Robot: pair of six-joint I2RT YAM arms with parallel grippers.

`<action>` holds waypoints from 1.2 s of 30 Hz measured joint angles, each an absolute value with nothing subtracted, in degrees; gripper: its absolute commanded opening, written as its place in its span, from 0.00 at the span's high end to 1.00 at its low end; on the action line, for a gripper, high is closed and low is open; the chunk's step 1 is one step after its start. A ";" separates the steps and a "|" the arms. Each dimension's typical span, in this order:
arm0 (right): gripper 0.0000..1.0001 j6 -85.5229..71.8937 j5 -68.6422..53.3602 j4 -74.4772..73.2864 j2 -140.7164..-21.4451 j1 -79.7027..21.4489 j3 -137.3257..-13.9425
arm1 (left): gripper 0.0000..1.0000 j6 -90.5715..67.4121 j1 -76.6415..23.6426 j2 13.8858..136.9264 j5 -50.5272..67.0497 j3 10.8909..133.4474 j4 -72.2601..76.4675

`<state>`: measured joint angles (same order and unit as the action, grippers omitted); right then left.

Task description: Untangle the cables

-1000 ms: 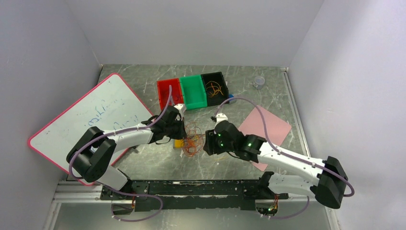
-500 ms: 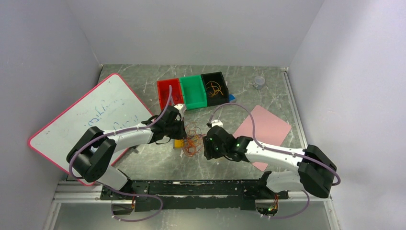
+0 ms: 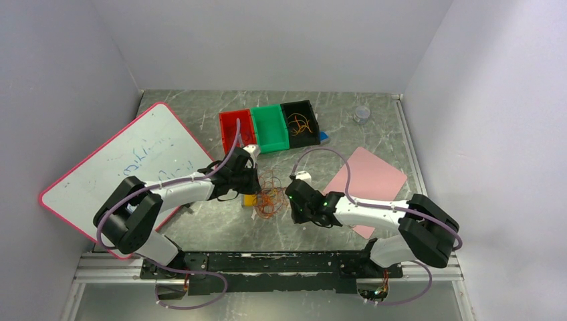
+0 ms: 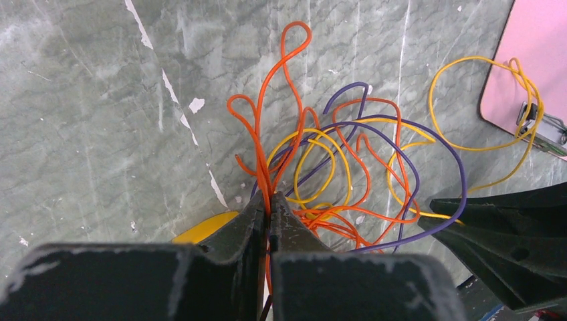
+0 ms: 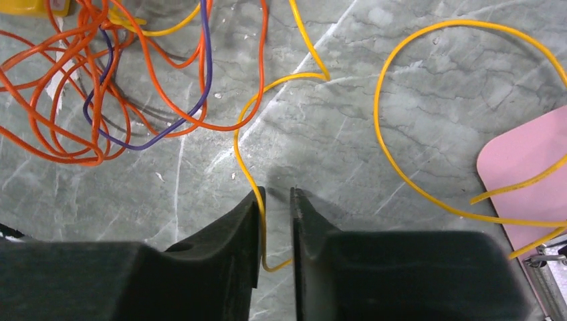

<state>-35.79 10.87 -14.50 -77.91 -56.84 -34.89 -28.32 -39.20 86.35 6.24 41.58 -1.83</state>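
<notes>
Looking down from the top camera, note first a grey-green marbled table [image 3: 374,134], walled in white. Next in size, lying at far left: pink-rimmed whiteboard [image 3: 127,167], marked with faint blue scribble, too pale to read. No other lettering legible.

Left arm [image 3: 180,190] and right arm [image 3: 374,210] stretched inward, heads near each other mid-table.

Pink sheet [image 3: 374,177] flat at right, its near corner overlapped in view by the right arm.

Three bins side by side at the back: red bin [image 3: 229,127], green bin [image 3: 270,127], black bin [image 3: 299,105], the last holding a few orange strands.

Cables [image 3: 269,194]: loose tangle of orange, yellow and purple loops on the table, between the two grippers; one yellow loop trailing onto the pink sheet.

Left gripper [image 4: 269,200]: jaws pressed together, pinching orange strands of the tangle.

Right gripper [image 5: 275,194]: jaws parted by a narrow gap, one yellow strand running along the inner face of one finger, not clamped.

Yellow block [image 3: 249,200] just beside the left gripper, orange strands across its edge.

Small pale cup [image 3: 362,114] well apart, back right.
</notes>
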 measured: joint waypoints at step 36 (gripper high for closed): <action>1.00 -35.79 25.78 -24.36 -58.65 -40.84 -41.63 | 0.93 -28.32 -39.20 87.35 6.24 41.82 -1.80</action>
<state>-35.79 25.78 -24.36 -58.65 -40.84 -41.63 -28.32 -39.20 87.35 6.24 41.82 -1.80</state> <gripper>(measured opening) 0.010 0.077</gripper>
